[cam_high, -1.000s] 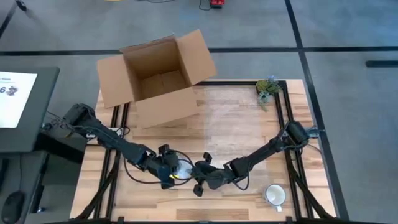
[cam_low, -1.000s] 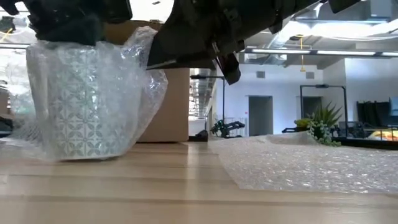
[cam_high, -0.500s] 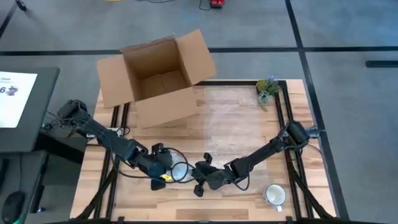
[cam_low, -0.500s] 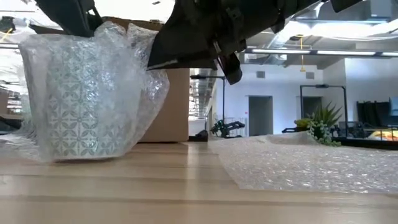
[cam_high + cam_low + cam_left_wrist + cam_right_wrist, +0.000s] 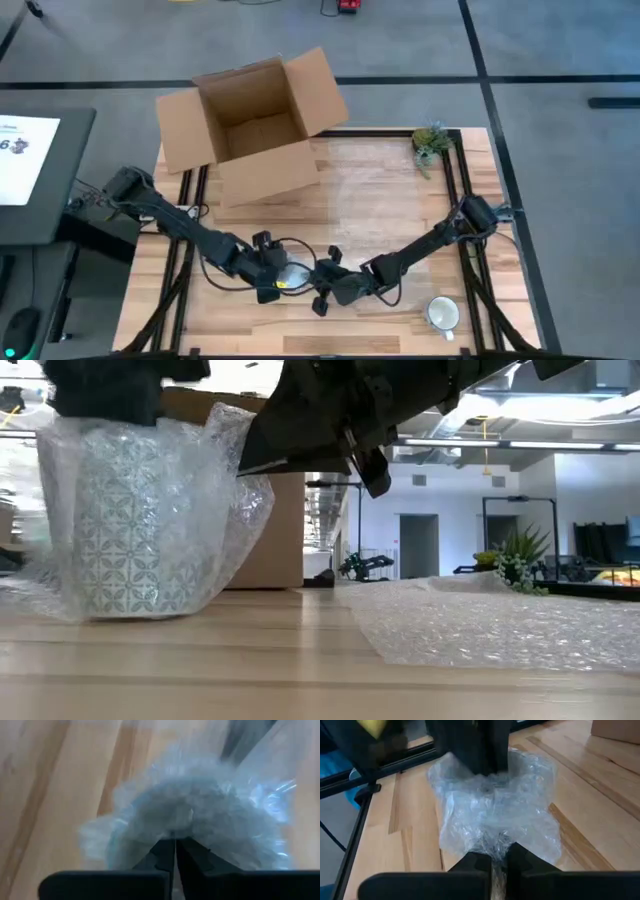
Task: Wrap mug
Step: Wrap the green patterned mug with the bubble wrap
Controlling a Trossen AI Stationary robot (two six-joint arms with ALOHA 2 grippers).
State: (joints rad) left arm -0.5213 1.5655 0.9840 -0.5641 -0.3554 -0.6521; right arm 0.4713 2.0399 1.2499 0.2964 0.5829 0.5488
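Observation:
A patterned mug (image 5: 125,525) stands upright on the table's near middle, swathed in clear bubble wrap (image 5: 228,510). In the high view the bundle (image 5: 294,275) lies between my two grippers. My left gripper (image 5: 272,277) is over the mug's top, shut, with its tips at the wrap (image 5: 175,845). My right gripper (image 5: 322,283) comes in from the right and is shut on the wrap's gathered side (image 5: 492,855). The mug's rim and handle are hidden by wrap and by the left gripper (image 5: 105,390). My left gripper presses its shut fingers (image 5: 165,852) down onto the bunched wrap at the mug's top (image 5: 185,817), coming from above. The mug's bottom is on the table; whether any wrap is caught between the tips, I cannot tell. My right gripper pinches a gathered bunch of several wrap layers (image 5: 496,842) between its two fingers, coming nearly level from the table's right. The wrap rises from the hold around the mug's side, crumpled and slack, and its lower edge lies on the table.
A flat sheet of bubble wrap (image 5: 375,195) lies on the table's far middle. An open cardboard box (image 5: 250,125) stands at the far left, a small plant (image 5: 430,140) at the far right corner, and a white mug (image 5: 442,313) near the right front.
My left gripper rose off the mug's top and drew back toward the table's left, then came back down onto the wrap over the mug. The wrap at the top sprang up while it was away and is pressed down again now. The mug and my right gripper kept still.

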